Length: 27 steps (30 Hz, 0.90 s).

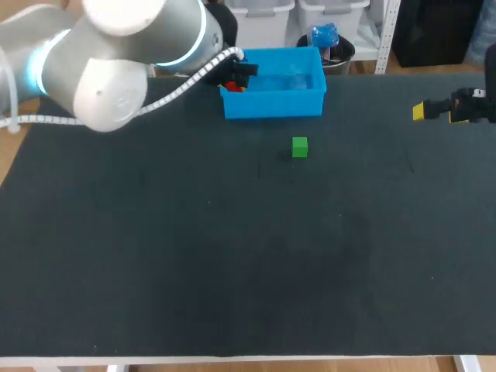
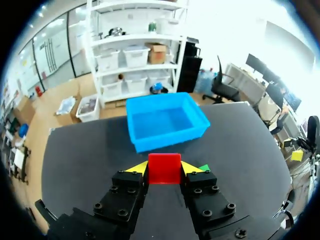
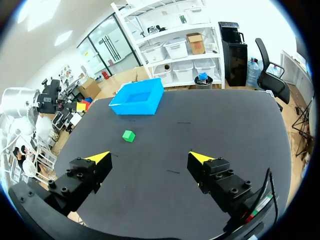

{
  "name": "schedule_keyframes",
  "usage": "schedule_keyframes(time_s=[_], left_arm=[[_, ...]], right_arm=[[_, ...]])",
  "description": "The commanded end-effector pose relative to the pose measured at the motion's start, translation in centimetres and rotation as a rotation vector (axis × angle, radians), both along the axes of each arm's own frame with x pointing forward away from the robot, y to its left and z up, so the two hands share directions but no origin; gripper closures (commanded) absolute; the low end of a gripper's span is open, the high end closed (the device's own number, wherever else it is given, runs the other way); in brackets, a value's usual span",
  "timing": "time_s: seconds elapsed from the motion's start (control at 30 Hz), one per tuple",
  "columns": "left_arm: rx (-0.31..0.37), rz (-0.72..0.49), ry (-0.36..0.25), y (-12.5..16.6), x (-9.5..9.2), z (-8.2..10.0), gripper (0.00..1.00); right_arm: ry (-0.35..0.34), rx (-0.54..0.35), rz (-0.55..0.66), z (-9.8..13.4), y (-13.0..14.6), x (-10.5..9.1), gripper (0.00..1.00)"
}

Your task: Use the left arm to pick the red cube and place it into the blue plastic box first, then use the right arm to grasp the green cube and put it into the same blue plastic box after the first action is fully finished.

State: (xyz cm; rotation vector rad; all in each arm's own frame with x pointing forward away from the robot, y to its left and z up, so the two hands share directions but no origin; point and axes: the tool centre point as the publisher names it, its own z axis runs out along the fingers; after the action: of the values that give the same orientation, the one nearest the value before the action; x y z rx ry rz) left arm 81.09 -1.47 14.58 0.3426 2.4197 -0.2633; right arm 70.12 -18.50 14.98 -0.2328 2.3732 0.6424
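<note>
The left gripper's fingers pinch the red cube from both sides, at the left end of the blue box. The green cube sits on the table near the box's front. The right gripper's fingers are spread wide, well apart from both.

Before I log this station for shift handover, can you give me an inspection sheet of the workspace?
Surface: dark table, flat.
Job's things: red cube in the left gripper, blue plastic box ahead of it; green cube on the table in front of the box.
Clutter: nothing seen.
Grippers: left gripper shut on the red cube; right gripper open, holding nothing, at the table's right side.
Cables: white corrugated hose along the left arm.
Surroundings: white shelves with bins behind the table, desks and chairs around the room.
</note>
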Motion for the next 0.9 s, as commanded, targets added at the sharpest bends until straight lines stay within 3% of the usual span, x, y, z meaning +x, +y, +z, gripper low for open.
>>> schedule_keyframes(time_s=[0.03,0.4,0.67,0.9], left_arm=[[-0.019,-0.015,-0.006,0.6,-0.3,0.2,1.0],[-0.025,-0.029,-0.005,0.7,1.2,-0.4,1.0],[-0.022,-0.028,-0.001,-1.1,5.8,-1.0,1.0],[-0.038,-0.028,0.026,-3.0,10.5,-2.7,1.0]], right_arm=[[-0.001,0.001,0.001,0.0,-0.1,0.0,0.0],[-0.001,0.001,0.001,0.0,-0.1,0.0,0.0],[-0.001,0.001,0.001,0.0,-0.1,0.0,0.0],[-0.001,0.001,0.001,0.0,-0.1,0.0,0.0]])
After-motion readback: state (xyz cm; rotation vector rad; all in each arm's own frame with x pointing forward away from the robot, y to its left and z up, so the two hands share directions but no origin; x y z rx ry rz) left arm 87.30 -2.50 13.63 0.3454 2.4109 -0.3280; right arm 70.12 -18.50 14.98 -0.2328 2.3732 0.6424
